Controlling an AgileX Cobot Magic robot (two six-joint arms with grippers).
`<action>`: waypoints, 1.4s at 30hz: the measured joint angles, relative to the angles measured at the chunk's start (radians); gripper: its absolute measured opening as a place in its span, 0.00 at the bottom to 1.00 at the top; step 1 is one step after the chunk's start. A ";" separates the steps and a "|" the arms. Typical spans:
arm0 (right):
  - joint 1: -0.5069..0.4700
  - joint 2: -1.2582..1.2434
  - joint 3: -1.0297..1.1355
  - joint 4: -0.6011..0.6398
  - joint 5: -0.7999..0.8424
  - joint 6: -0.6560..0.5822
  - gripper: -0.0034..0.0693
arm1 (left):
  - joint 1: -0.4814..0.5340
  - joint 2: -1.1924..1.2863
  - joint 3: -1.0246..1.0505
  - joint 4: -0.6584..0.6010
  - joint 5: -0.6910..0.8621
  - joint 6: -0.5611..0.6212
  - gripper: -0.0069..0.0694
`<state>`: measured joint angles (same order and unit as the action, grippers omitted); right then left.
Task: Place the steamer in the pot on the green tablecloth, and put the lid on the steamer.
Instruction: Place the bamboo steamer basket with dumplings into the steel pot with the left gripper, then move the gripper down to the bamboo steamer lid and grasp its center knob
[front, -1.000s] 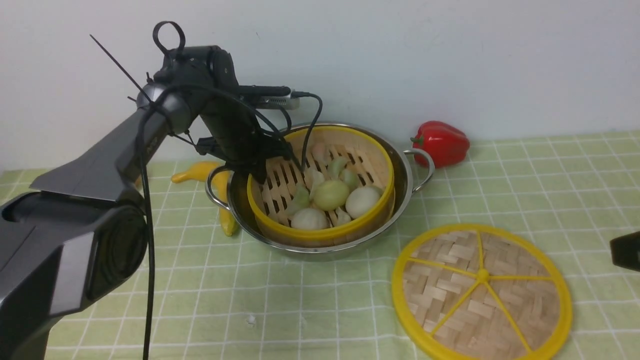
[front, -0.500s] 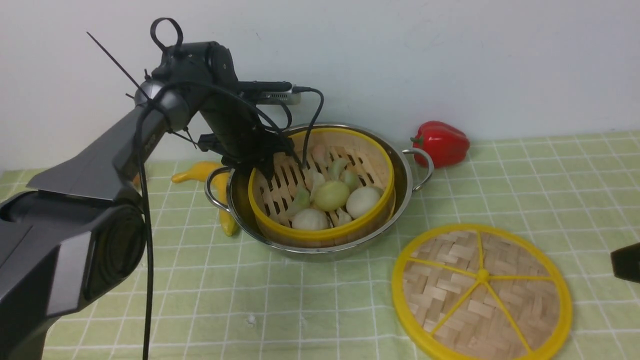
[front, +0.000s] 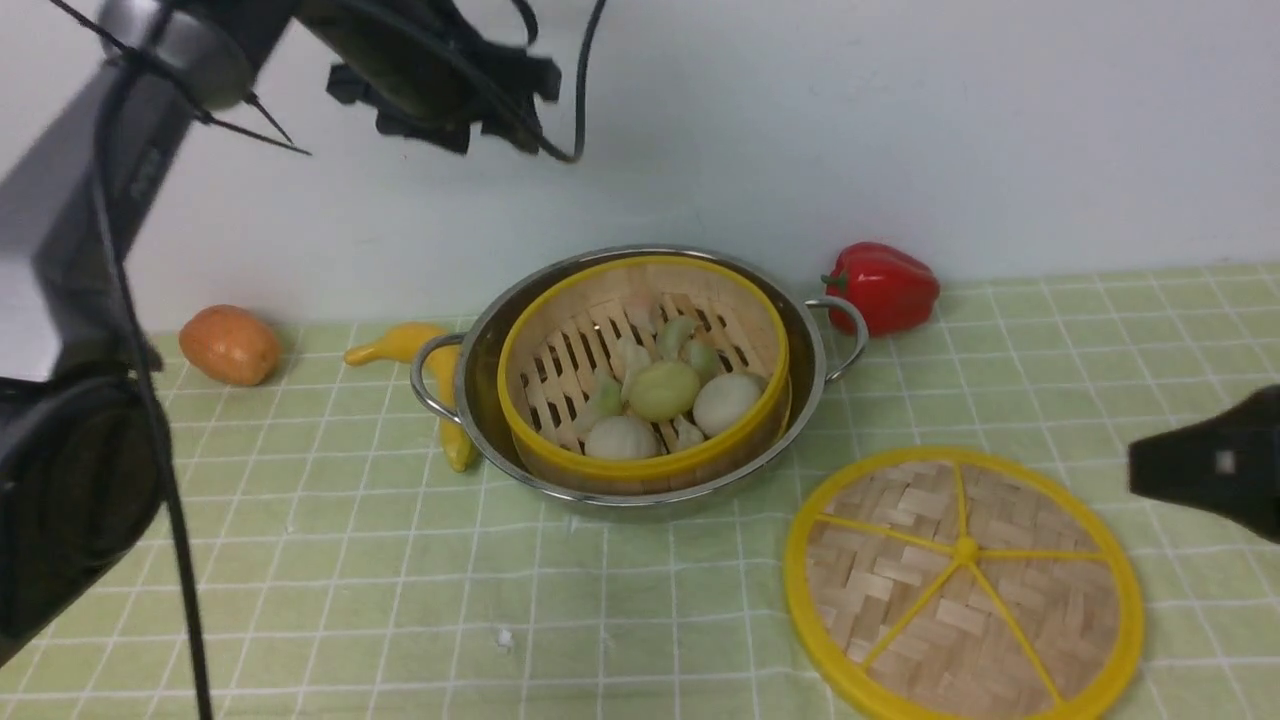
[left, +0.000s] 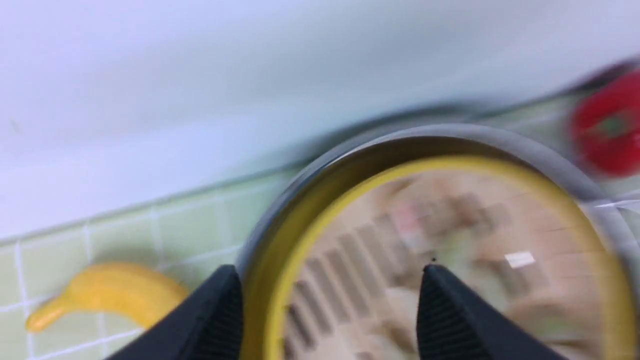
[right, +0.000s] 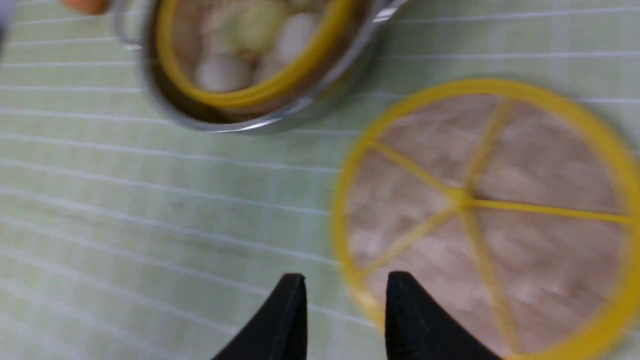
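The steamer (front: 640, 370), a yellow-rimmed bamboo basket holding pale buns, sits inside the steel pot (front: 808, 350) on the green tablecloth (front: 400, 600). High above the pot's left side, my left gripper (front: 470, 125) hangs open and empty. In the blurred left wrist view its fingers straddle, from well above, the left rim of the steamer (left: 450, 225) and the pot (left: 350, 150), with the gripper (left: 330, 272) touching nothing. The lid (front: 965, 585) lies flat at the front right. My right gripper (front: 1150, 468) reaches in from the right. In its wrist view it (right: 346, 277) hovers open over the edge of the lid (right: 540, 165).
A red pepper (front: 885, 285) lies behind the pot's right handle, near the white wall. A yellow banana (front: 400, 342) lies by the left handle, and an orange fruit (front: 230, 345) sits further left.
My left gripper opened, let go of the steamer's rim and rose high above the pot. My right gripper moved in from the right edge towards the lid.
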<state>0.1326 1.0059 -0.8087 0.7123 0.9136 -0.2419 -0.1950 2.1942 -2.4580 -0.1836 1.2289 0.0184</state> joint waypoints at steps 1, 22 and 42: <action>0.014 0.021 0.000 0.062 0.010 -0.050 0.38 | 0.000 -0.038 -0.001 -0.031 0.000 0.000 0.61; 0.214 0.446 -0.316 -0.558 -0.021 0.296 0.38 | -0.024 -0.966 0.645 -0.147 -0.002 0.345 0.06; 0.215 0.775 -0.420 -0.585 0.079 0.380 0.38 | -0.024 -1.558 1.782 -0.351 -0.536 0.366 0.06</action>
<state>0.3473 1.7814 -1.2284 0.1276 0.9927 0.1385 -0.2187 0.6363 -0.6759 -0.5343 0.6929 0.3840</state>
